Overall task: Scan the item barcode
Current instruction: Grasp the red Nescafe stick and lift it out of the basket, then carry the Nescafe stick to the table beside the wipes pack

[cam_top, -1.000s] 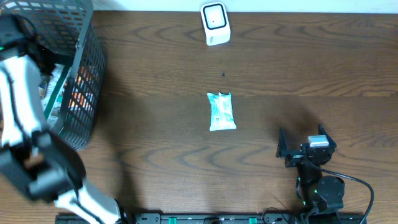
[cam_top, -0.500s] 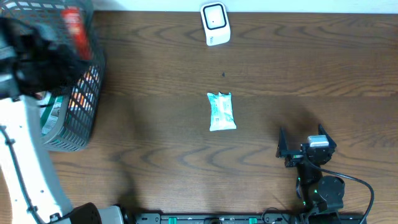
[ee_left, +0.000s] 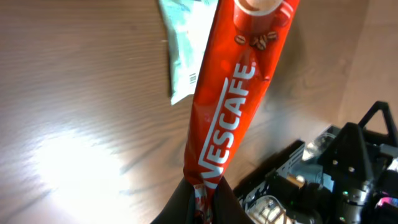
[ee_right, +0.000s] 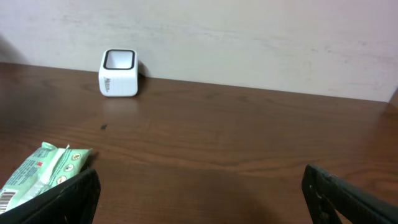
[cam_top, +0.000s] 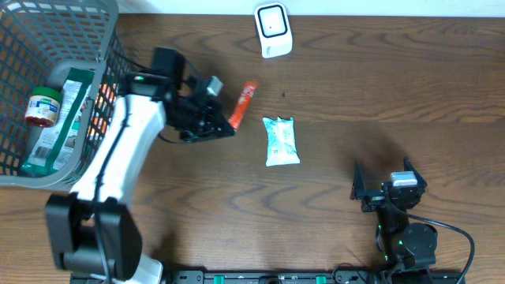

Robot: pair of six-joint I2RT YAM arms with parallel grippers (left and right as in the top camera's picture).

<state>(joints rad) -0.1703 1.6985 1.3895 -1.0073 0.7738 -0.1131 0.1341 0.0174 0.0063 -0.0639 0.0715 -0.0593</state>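
Overhead, I see my left arm has swung out of the basket [cam_top: 59,6] across the worktop [cam_top: 394,95]; its end effector [cam_top: 223,120] pinches the Nescafe stick [cam_top: 244,102] short of the scanner [cam_top: 273,30], about to set it down; the right end effector [cam_top: 383,183] sits spread

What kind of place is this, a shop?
Probably a pretend shop checkout on a wooden table: there's a white barcode scanner, a grey shopping basket with groceries, and the left gripper holds a red Nescafe sachet.
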